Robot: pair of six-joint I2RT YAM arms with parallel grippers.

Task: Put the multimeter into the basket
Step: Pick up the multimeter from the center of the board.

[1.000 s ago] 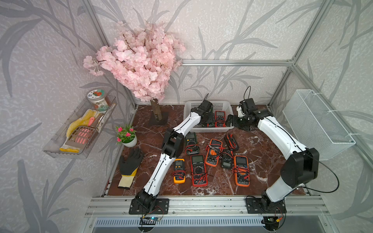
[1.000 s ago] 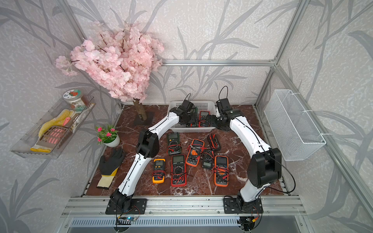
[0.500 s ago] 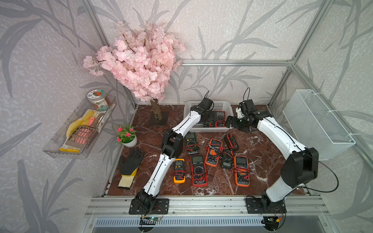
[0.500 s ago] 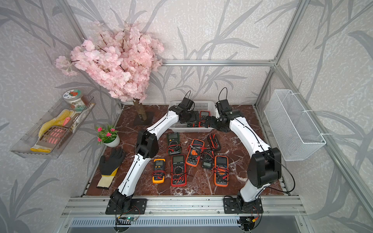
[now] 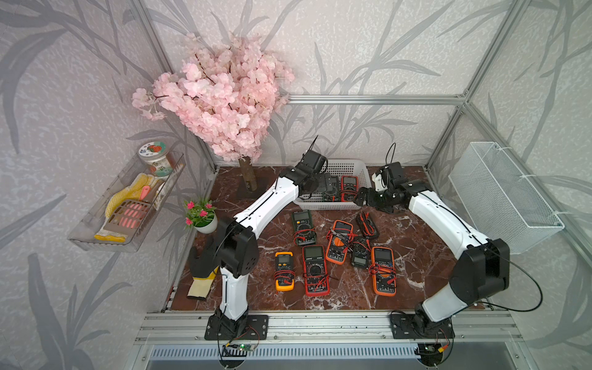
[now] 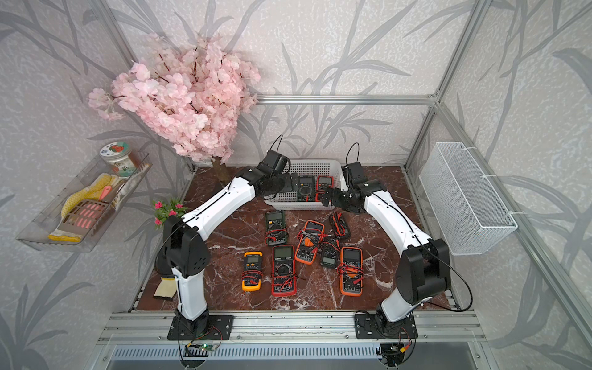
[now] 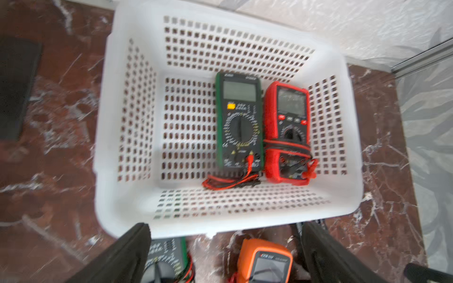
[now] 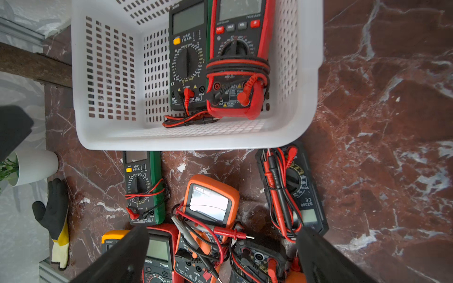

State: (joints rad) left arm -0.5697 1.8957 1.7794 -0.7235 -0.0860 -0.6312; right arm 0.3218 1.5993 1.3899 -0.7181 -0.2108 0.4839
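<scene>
- Back of the marble table [image 5: 423, 272], by the wall: the basket [image 7: 228, 220], white and perforated. Two meters lie flat inside, side by side and touching, on the right arm's side: a green multimeter [image 7: 239, 122] and a red multimeter [image 7: 288, 132]. The half toward the left arm is bare.
- Left gripper [image 7: 225, 235]: jaws spread wide, nothing between them, hanging about over the basket's near rim.
- Right gripper [image 8: 223, 230]: likewise spread and empty, just outside the basket's near corner, above the meters on the table.
- Seven meters lie on the marble outside the basket. By my reckoning the job is well short of done.
- Risk: the orange multimeter [image 8: 210, 203] has loose leads, with probes trailing onto the small black meter [image 5: 359, 260] beside it. Lifting either could drag the other along or snag a probe on the rim.
- Risk: the wrists are at opposite ends of the basket, but a joint reach could bring them together.
- Risk: the basket looks light. A finger catching its flared rim could shove or tip it.
</scene>
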